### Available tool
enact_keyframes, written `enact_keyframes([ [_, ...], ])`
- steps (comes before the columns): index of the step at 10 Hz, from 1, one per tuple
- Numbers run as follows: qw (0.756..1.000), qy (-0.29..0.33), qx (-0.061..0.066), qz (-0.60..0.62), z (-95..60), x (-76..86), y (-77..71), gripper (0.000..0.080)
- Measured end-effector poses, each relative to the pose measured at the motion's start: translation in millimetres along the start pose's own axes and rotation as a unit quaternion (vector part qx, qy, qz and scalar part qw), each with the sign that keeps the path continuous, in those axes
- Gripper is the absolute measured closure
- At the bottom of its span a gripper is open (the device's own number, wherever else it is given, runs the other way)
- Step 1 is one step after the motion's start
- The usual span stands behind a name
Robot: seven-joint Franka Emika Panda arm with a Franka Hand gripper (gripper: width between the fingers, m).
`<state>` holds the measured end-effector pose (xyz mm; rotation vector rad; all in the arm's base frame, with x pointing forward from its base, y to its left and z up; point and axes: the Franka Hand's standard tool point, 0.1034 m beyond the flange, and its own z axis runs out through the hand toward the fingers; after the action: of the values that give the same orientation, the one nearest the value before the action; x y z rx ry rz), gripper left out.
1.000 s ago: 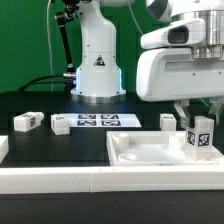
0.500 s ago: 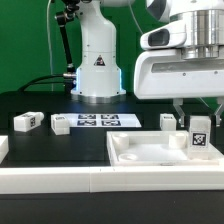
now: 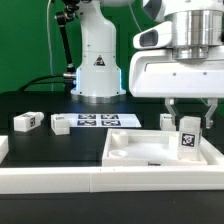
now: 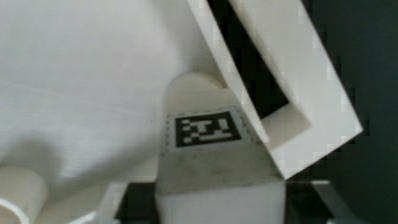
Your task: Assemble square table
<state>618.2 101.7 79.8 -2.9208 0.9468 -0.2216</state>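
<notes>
Holding a small white tagged plastic leg block (image 3: 188, 141) upright, my gripper (image 3: 189, 128) clamped on it, in the big white square plastic tabletop (image 3: 135, 152) near its rim on the exterior view's right, so it can be screwed in, I guess.

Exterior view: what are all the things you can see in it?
tabletop: one, white, front, the exterior view's right
loose legs: three, white, tagged; two at the exterior view's left, one behind the tabletop
held leg: one, white, tagged, in the tabletop
marker board: one, white, middle, before the base
rails: three, white, front, the exterior view's left edge and right of the tabletop
table: one, black, under everything
base: one, white, back middle
gripper: one, white, shut on the held leg
</notes>
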Motion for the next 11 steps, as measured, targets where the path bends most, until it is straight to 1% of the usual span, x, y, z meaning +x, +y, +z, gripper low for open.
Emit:
enact_keyframes([
  [1, 1.000, 0.004, -0.004, 0.011, -0.2, 2.3, 3.0, 0.0501],
  [3, 1.000, 0.005, -0.004, 0.007, -0.2, 2.9, 3.1, 0.0500],
  [4, 1.000, 0.005, -0.005, 0.003, -1.3, 1.8, 1.8, 0.0310],
  [5, 1.000, 0.005, -0.002, -0.014, -8.9, -3.8, -5.8, 0.0186],
  [6, 0.999, 0.005, 0.001, -0.035, -13.8, -7.3, -8.6, 0.0161],
  [7, 0.998, 0.008, 0.005, -0.058, -17.9, -12.6, -8.9, 0.0161],
  [8, 0.996, 0.011, 0.008, -0.090, -19.8, -19.7, -6.3, 0.0152],
  [9, 0.992, 0.008, 0.005, -0.125, -18.4, -22.5, -3.6, 0.0152],
  [11, 0.991, 0.007, 0.006, -0.136, -17.7, -23.3, -3.8, 0.0150],
])
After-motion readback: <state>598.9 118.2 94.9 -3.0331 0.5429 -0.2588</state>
